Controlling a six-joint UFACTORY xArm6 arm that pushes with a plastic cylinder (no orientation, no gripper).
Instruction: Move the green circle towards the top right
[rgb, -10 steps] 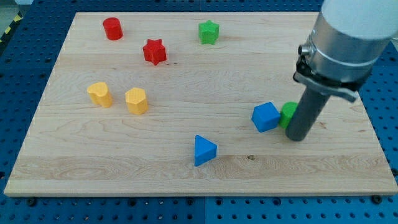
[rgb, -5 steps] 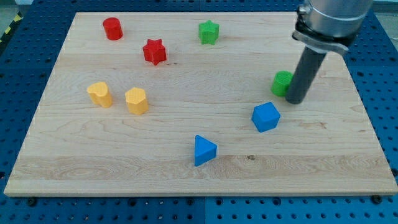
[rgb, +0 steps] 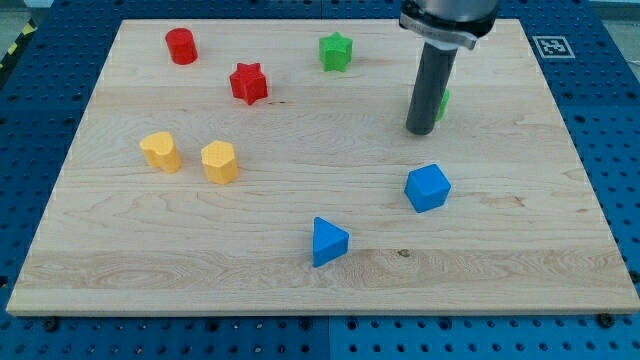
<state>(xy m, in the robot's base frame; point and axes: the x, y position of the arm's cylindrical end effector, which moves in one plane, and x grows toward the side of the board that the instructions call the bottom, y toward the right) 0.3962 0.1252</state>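
Camera view shows my tip (rgb: 421, 131) planted on the pale wooden board (rgb: 300, 270), right of centre in the upper half. The arm ends in a bare dark rod; there is nothing on it to spread or pinch, it only presses sideways. The small green circle block (rgb: 442, 103) is almost wholly hidden behind the rod: only a sliver of green peeps out on the rod's right edge, touching it or just beside it.

My worry is that I am steering nearly blind. I judge the contact to be off-centre, so a push could let the block roll round the rod and slip away sideways instead of heading up the view.

The blue cube (rgb: 428, 187) lies below my tip, and the green star block (rgb: 336, 51) well to the upper left; neither is in the path.
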